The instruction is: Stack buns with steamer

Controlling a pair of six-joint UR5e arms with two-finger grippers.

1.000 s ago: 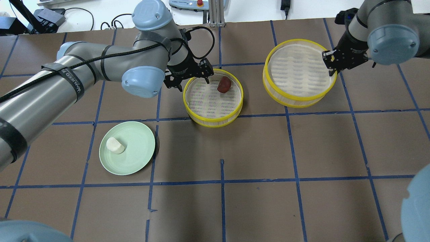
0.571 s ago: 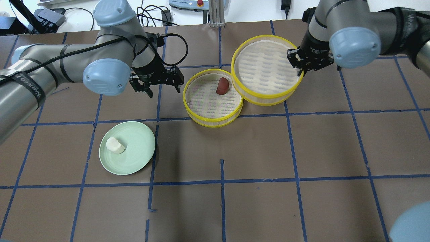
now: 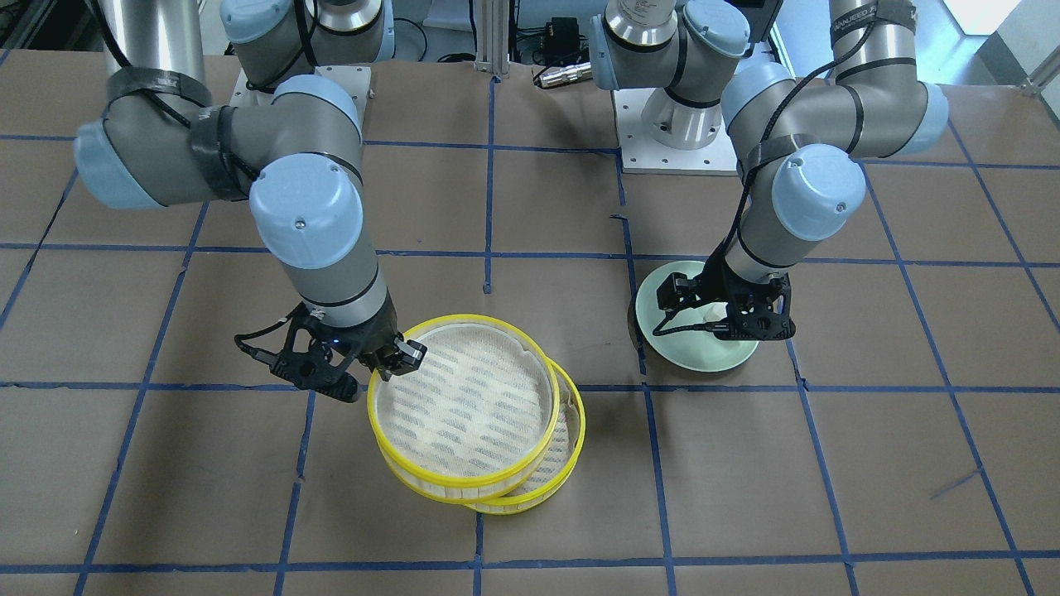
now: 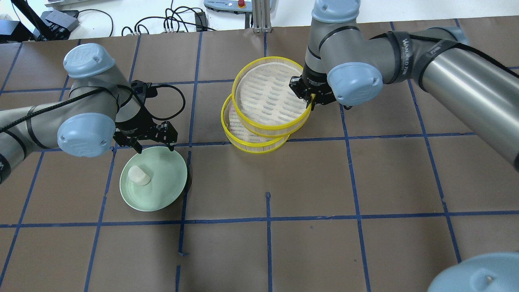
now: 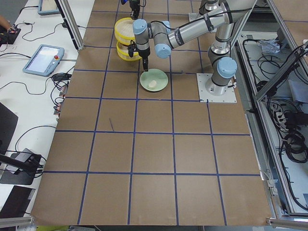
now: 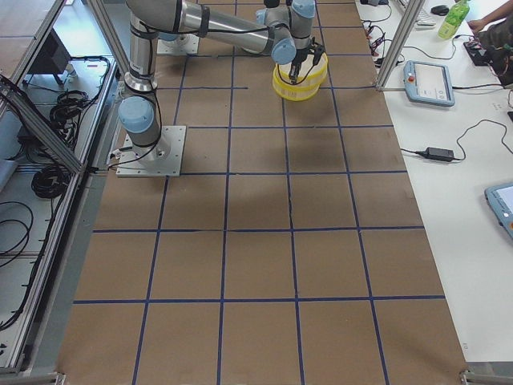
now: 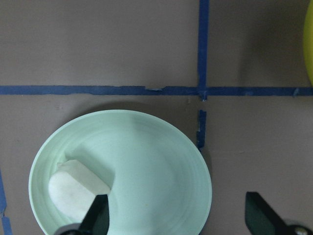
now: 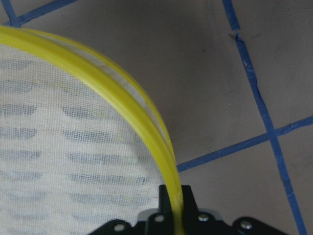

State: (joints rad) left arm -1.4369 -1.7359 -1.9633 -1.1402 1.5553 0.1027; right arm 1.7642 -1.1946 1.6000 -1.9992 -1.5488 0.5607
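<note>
My right gripper [image 4: 311, 103] is shut on the rim of the upper yellow steamer tray [image 4: 267, 94] and holds it over the lower yellow tray [image 4: 248, 140], shifted a little off it. The wrist view shows the rim [image 8: 166, 152] pinched between the jaws. The reddish-brown bun is hidden under the upper tray. The white bun [image 4: 139, 176] lies on the pale green plate [image 4: 162, 190]. My left gripper [image 4: 156, 148] is open and empty over the plate's far rim. In the left wrist view the bun [image 7: 76, 188] sits just left of the left fingertip [image 7: 98, 215].
Brown paper with a blue tape grid covers the table [image 4: 365, 182]. Cables and a teach pendant [image 4: 227, 4] lie beyond the far edge. The two stacked trays also show in the front view [image 3: 460, 406].
My right arm carried the upper tray left until it covers the lower tray and the reddish-brown bun. My left gripper moved away from the lower tray, toward the robot, to the green plate.
</note>
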